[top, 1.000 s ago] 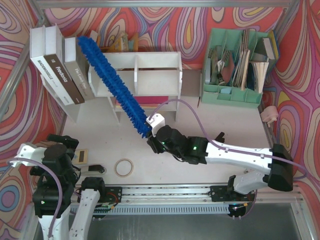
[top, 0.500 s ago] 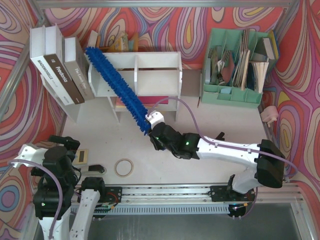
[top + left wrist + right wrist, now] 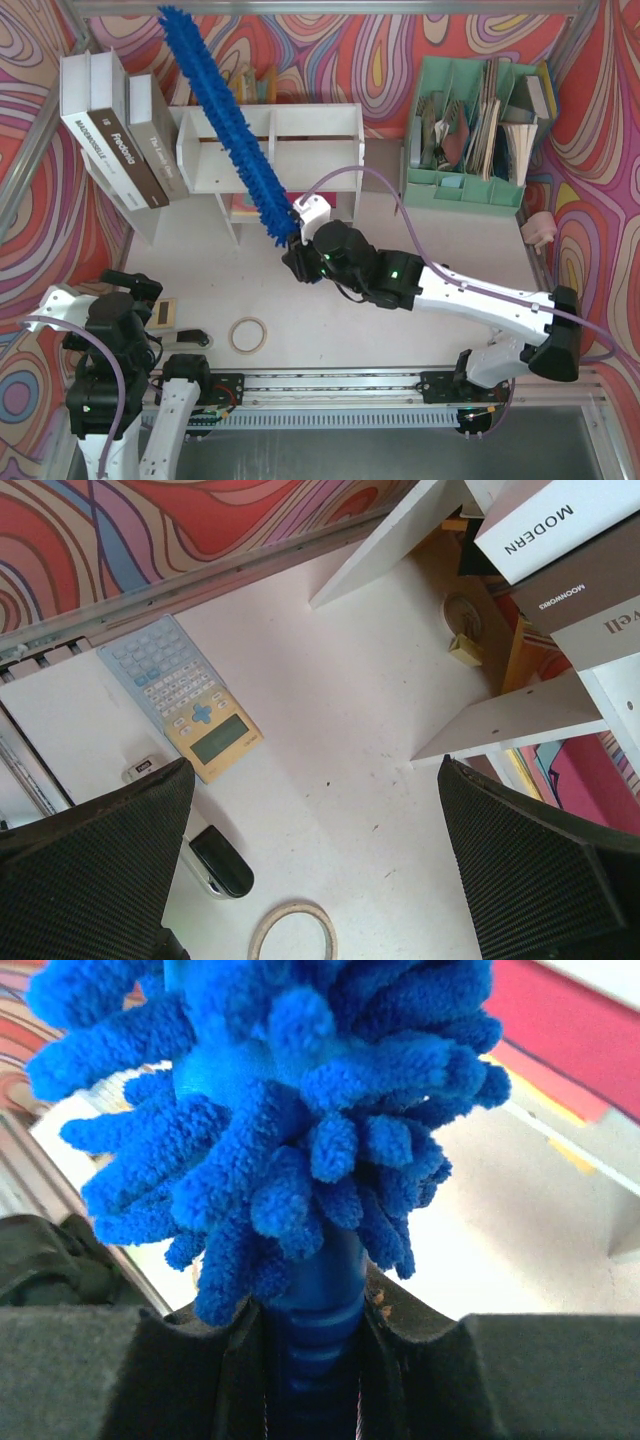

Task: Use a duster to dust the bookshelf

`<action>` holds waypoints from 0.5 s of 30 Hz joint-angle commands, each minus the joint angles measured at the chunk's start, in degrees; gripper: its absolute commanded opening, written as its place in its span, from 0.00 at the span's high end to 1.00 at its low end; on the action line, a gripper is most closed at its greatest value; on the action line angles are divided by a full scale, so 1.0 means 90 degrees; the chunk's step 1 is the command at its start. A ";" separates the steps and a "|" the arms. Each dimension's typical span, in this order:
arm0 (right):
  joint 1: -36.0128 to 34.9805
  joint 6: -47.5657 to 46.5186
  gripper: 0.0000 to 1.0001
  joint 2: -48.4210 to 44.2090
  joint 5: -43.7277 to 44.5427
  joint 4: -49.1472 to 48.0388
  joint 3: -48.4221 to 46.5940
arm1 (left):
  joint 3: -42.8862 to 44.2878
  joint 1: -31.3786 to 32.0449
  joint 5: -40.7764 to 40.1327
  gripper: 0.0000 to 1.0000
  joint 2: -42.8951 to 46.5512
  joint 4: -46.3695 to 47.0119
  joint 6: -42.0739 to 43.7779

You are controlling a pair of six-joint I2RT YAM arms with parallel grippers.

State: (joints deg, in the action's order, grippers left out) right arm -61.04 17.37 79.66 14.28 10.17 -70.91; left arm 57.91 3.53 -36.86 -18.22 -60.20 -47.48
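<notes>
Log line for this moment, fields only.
duster: slanted across bookshelf left compartment, contact unclear | right hand: shut on duster handle | left hand: open, near calculator

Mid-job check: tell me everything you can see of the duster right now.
The duster is a long, bright blue brush of shaggy microfibre strands on a thin, ribbed blue plastic handle. The right gripper has its fingers shut on that handle just below the fluff. Seen from above, it slants up and left from the gripper, crossing the white bookshelf over its left upper compartment, tip beyond the shelf's back. Whether strands touch the shelf cannot be told.
</notes>
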 commanded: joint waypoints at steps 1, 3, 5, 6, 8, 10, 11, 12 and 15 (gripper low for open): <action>-0.0081 -0.0037 1.00 0.0256 -0.0107 0.0422 -0.1003 | -0.0028 -0.0031 0.0061 0.02 0.0018 -0.0001 0.0110; -0.0179 -0.0035 1.00 0.0471 -0.0044 0.0686 -0.1389 | -0.0019 -0.0031 0.0063 0.02 0.0008 -0.0003 0.0119; -0.0284 -0.0021 1.00 0.0717 -0.0002 0.0955 -0.1780 | -0.0028 -0.0031 0.0045 0.02 0.0000 -0.0005 0.0119; -0.0325 -0.0012 1.00 0.0824 0.0004 0.1088 -0.1956 | -0.0037 -0.0031 0.0040 0.02 0.0002 -0.0006 0.0112; -0.0407 -0.0034 1.00 0.1027 0.0025 0.1244 -0.2178 | -0.0057 -0.0031 0.0038 0.02 0.0010 -0.0005 0.0110; -0.0500 -0.0068 1.00 0.1210 0.0002 0.1349 -0.2324 | -0.0083 -0.0031 0.0033 0.02 0.0013 -0.0001 0.0110; -0.0562 -0.0095 1.00 0.1280 -0.0003 0.1374 -0.2380 | -0.0086 -0.0031 0.0033 0.02 0.0013 -0.0006 0.0110; -0.0624 -0.0112 1.00 0.1334 0.0006 0.1393 -0.2407 | -0.0087 -0.0031 0.0033 0.02 0.0005 -0.0001 0.0110; -0.0894 -0.0250 1.00 0.1460 0.0107 0.1376 -0.2483 | -0.0096 -0.0031 0.0038 0.02 -0.0013 0.0018 0.0138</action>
State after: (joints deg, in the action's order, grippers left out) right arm -66.50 17.26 91.83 13.89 21.78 -90.59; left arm 57.91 3.53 -36.64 -18.22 -60.20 -47.48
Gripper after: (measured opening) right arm 0.340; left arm 0.984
